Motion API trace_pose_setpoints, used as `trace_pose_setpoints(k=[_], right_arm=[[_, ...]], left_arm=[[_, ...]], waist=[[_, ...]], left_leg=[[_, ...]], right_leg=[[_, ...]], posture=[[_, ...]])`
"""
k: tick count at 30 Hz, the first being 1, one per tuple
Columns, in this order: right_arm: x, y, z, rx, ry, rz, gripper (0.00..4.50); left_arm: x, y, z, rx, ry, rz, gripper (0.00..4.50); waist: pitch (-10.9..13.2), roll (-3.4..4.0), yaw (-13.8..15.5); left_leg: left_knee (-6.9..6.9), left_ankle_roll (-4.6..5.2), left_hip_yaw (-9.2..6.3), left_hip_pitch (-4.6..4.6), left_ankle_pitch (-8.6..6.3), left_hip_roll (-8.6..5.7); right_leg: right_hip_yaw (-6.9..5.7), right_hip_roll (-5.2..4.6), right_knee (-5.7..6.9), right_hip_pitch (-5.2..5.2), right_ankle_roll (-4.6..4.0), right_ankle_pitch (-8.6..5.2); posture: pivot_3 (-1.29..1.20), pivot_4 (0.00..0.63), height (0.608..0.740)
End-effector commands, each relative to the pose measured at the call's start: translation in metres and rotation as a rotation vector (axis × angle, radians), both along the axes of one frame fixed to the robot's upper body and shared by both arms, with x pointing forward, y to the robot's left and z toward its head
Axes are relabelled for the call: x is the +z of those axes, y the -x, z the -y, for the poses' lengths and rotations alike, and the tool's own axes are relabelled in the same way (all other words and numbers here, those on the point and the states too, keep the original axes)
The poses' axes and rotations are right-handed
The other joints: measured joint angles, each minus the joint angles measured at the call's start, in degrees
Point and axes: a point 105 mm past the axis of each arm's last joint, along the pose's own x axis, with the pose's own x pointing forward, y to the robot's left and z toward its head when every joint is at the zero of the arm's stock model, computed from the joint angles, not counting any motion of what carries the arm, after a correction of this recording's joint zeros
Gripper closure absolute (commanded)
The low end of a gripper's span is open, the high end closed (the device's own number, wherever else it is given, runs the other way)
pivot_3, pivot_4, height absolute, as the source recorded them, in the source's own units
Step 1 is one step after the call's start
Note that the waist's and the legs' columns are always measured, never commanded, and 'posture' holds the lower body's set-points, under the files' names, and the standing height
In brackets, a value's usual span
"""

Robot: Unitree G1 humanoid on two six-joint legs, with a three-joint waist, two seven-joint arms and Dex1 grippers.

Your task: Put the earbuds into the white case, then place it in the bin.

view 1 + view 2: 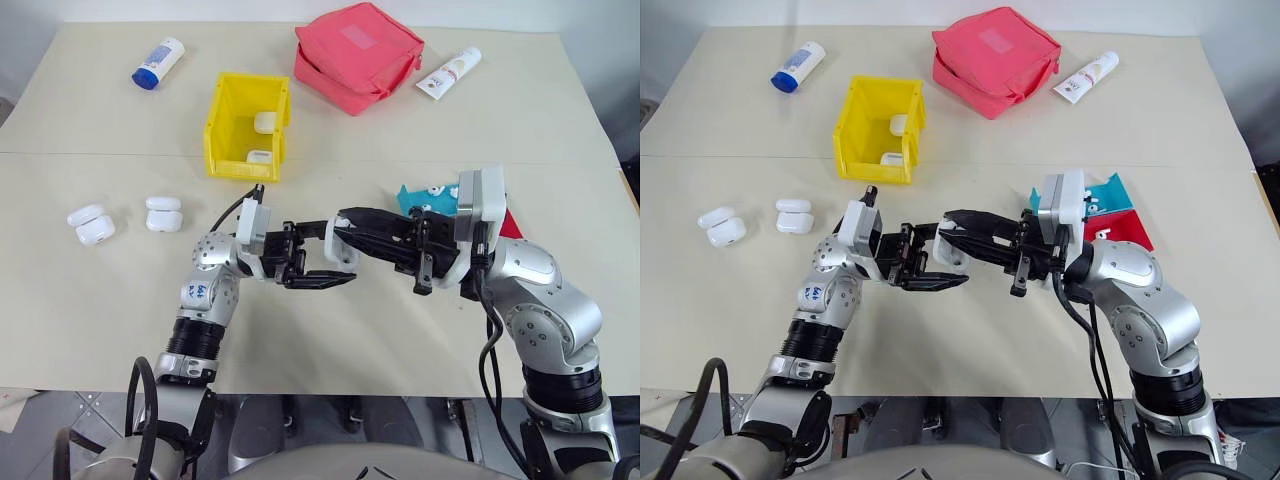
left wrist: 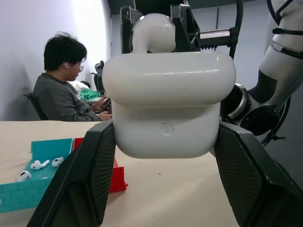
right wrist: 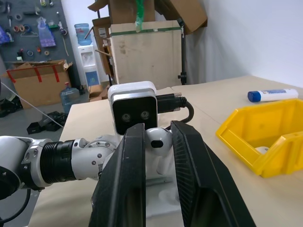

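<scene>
While my left gripper (image 1: 318,280) holds the white case (image 2: 168,104), my right gripper (image 3: 158,142) pinches an earbud (image 3: 157,140) right above its open top

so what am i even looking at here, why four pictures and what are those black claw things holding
It is a two-armed robot at a table. The two wide pictures come from cameras on its head, looking down over its arms. The other two come from a camera on each wrist, looking along that arm's two black fingers.

The left tool is shut on a white case with its lid open. The right tool pinches one earbud just above that case.

On the table: a yellow bin with white cases inside, two more open cases, a pink-red pouch, two tubes, and a teal tray with earbuds beside a red one. A person sits in the background.
</scene>
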Motion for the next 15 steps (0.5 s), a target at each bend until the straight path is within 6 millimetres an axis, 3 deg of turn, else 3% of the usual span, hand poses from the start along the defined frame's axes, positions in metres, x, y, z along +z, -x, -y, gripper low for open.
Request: trace_pose_setpoints(k=[1, 5, 15], right_arm=[[-0.027, -0.002, 0.005, -0.024, 0.055, -0.110, 4.05], [-0.029, -0.003, 0.009, -0.042, 0.064, -0.111, 4.05], [-0.002, -0.001, 0.009, -0.034, 0.041, -0.044, 4.05]], left_arm=[[0.044, 0.000, -0.007, 0.037, 0.137, 0.134, 1.72], [0.046, 0.000, -0.009, 0.049, 0.143, 0.134, 1.72], [0.034, 0.000, -0.015, 0.068, 0.104, 0.126, 1.72]], waist=[[0.00, 0.00, 0.01], [0.00, 0.00, 0.00], [0.00, 0.00, 0.00]], left_leg=[[0.00, 0.00, 0.00, 0.00, 0.00, 0.00], [0.00, 0.00, 0.00, 0.00, 0.00, 0.00], [0.00, 0.00, -0.02, 0.00, 0.00, 0.00]], right_leg=[[0.00, 0.00, 0.00, 0.00, 0.00, 0.00], [0.00, 0.00, 0.00, 0.00, 0.00, 0.00], [-0.01, 0.00, -0.01, 0.00, 0.00, 0.00]], posture=[[0.00, 0.150, 0.740], [0.00, 0.150, 0.740], [0.00, 0.150, 0.740]])
